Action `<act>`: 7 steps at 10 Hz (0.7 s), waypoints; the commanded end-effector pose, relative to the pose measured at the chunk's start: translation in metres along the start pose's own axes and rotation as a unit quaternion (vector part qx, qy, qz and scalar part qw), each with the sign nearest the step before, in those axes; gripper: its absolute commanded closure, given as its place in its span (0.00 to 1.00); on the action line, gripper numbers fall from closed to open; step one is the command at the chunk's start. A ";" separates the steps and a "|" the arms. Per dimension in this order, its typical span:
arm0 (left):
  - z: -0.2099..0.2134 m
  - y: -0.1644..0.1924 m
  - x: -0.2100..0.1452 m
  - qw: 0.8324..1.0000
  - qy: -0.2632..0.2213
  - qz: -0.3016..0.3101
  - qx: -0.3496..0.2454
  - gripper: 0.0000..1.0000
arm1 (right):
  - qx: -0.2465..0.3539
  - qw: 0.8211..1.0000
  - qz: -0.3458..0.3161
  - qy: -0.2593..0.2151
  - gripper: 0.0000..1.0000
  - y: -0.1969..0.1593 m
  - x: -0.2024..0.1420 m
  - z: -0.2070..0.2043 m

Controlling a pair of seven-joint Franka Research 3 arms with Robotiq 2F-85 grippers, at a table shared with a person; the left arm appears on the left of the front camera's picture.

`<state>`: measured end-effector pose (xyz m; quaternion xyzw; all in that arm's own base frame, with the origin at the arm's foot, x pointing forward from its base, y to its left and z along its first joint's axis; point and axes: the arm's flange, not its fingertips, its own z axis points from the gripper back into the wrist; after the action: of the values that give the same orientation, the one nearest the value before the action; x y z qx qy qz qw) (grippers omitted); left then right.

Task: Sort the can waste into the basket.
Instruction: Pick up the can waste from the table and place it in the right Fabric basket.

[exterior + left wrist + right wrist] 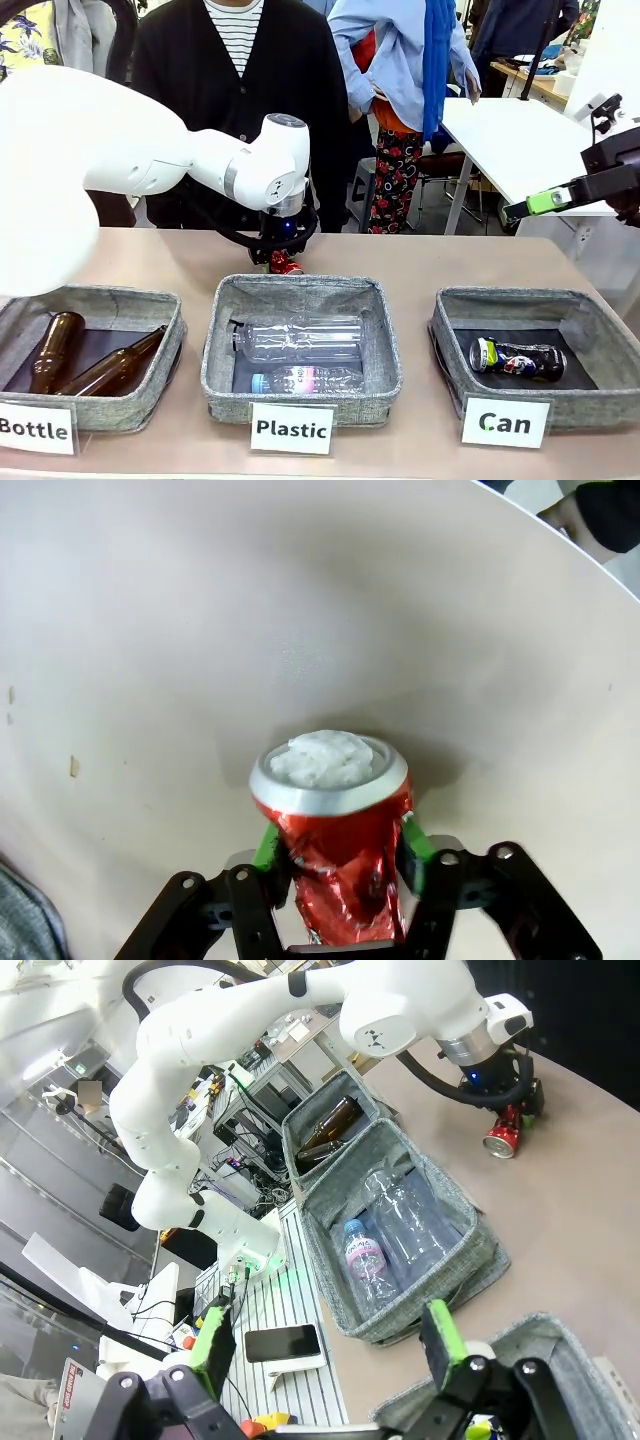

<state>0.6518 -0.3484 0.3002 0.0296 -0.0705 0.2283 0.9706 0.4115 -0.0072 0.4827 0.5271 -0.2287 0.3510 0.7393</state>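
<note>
Slip risk was noted: the crushed red can (330,780) was dented and thin-walled, so it could be squeezed out of the pads in transit and dropped, perhaps into the Plastic bin (300,288) standing just in front of it. The basket (520,296) labelled "Can" was set at the right end of the bench (300,600). Left claw (343,842) was seen closed almost fully on the can's crumpled body. Right claw (328,1312) was held wide open and empty, near the basket.

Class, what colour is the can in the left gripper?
Red can with a silver rim, best seen in the left wrist view.
</note>
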 end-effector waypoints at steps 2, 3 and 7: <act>-0.010 0.000 0.002 1.000 -0.015 0.001 0.013 1.00 | -0.004 1.000 0.010 -0.003 0.00 0.000 -0.002 -0.001; -0.007 0.002 0.001 1.000 -0.013 0.003 0.007 1.00 | -0.004 1.000 0.010 -0.003 0.00 0.000 -0.002 -0.001; 0.078 0.049 -0.016 0.995 -0.019 0.006 -0.096 1.00 | -0.004 1.000 0.010 -0.003 0.00 0.000 -0.002 -0.001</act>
<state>0.6465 -0.3451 0.3464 -0.0169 -0.1027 0.2337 0.9667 0.4115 -0.0072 0.4827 0.5271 -0.2287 0.3510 0.7393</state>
